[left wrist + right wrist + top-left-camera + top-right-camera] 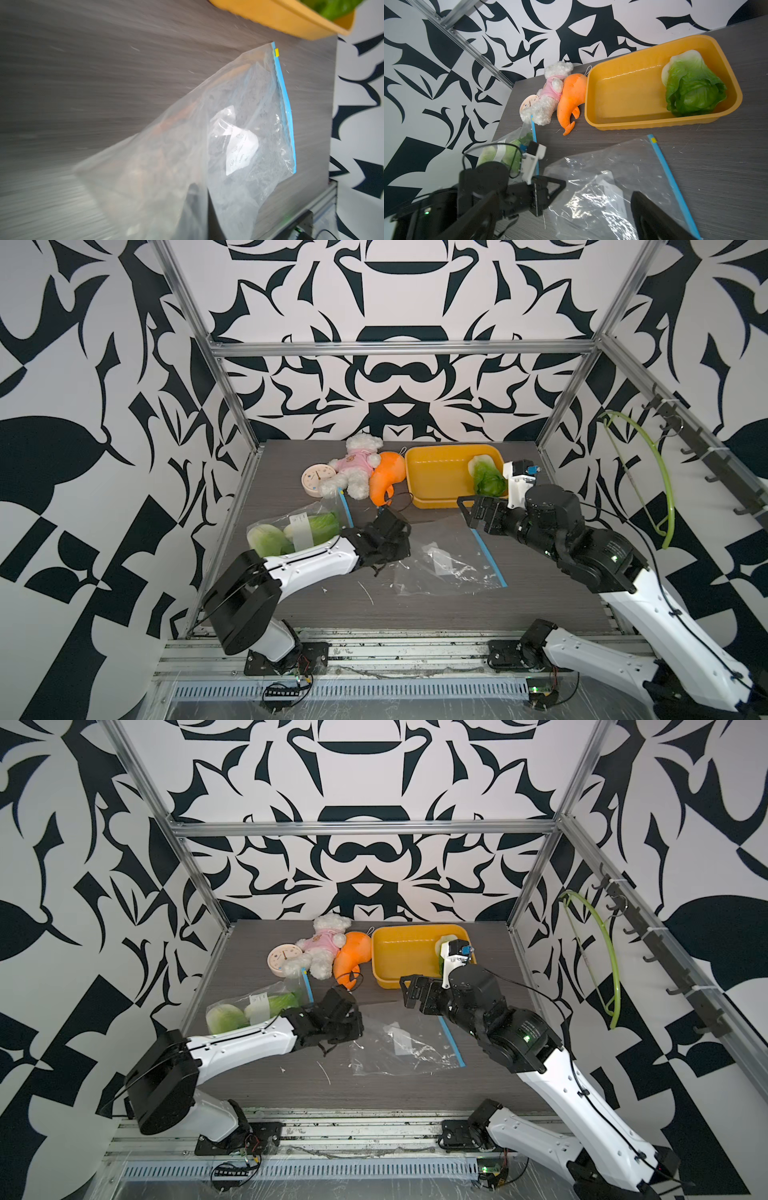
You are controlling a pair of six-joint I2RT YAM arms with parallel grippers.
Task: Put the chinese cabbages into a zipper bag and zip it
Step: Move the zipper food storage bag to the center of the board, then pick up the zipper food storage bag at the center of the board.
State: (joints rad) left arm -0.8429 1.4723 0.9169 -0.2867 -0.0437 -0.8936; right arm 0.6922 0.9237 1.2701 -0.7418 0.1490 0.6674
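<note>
Two chinese cabbages (268, 539) lie inside a clear zipper bag (309, 510) at the left side of the table (415, 605), w/ its blue zip strip on the far-right end. Third cabbage (488, 479) sits in the right end of a yellow tray (436, 477), far right. A second, empty bag (453, 564) lies in the middle. Left gripper (401, 551) is closed on the left edge of this empty bag; in left wrist view the plastic rises toward the camera, blurred. Right gripper (464, 512) hangs wide open, holding nothing, btw the tray & the empty bag.
</note>
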